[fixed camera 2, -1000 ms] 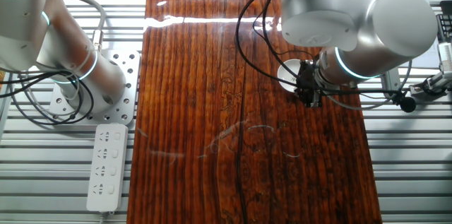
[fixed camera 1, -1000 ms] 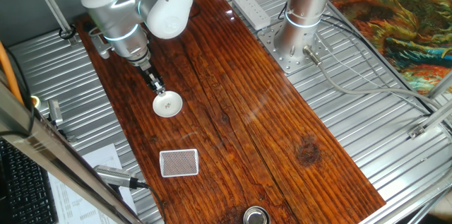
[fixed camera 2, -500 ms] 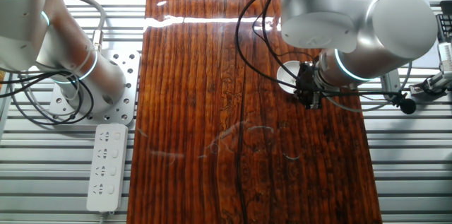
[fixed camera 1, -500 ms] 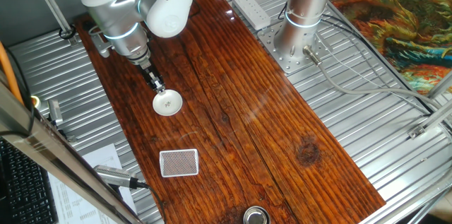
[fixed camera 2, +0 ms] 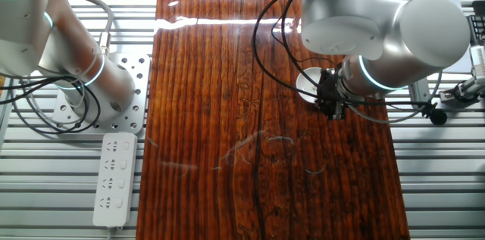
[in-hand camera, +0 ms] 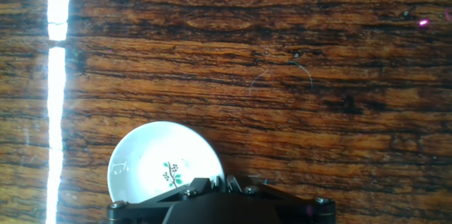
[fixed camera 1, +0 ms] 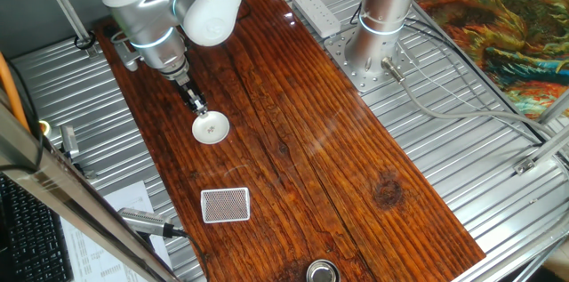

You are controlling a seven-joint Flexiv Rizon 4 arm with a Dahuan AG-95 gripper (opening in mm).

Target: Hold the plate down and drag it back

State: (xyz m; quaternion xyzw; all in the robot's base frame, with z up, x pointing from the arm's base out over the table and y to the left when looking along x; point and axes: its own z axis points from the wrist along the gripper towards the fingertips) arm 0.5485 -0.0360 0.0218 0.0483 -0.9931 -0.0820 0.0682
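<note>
I see the plate [fixed camera 1: 211,128] lying flat on the wooden table [fixed camera 1: 293,140], toward the left long edge of the board in one fixed view and well apart from the white card [fixed camera 1: 225,205] that lies further down the same side. The gripper [fixed camera 1: 197,108] comes down at a slant from the arm's silver wrist [fixed camera 1: 147,24] and its tip meets the plate at the rim nearest the arm. From that angle I think the tip is touching the plate, though the contact itself is too small for me to be sure.

In the other fixed view the arm's big grey housing [fixed camera 2: 379,20] covers the upper right of the scene; only a white sliver of the plate [fixed camera 2: 307,82] shows beside the dark gripper [fixed camera 2: 330,102].

The hand view gives me the plate [in-hand camera: 152,160] at the bottom left, with a small green sprig printed at its centre, and the black gripper body [in-hand camera: 219,206] overlapping its lower edge. The fingertips show at the bottom of the frame there, and the jaws are nearly closed.

A metal cup [fixed camera 1: 322,272] stands at the near end of the table, and a white power strip [fixed camera 1: 316,11] lies at the far end beside a second robot's base [fixed camera 1: 378,37].
</note>
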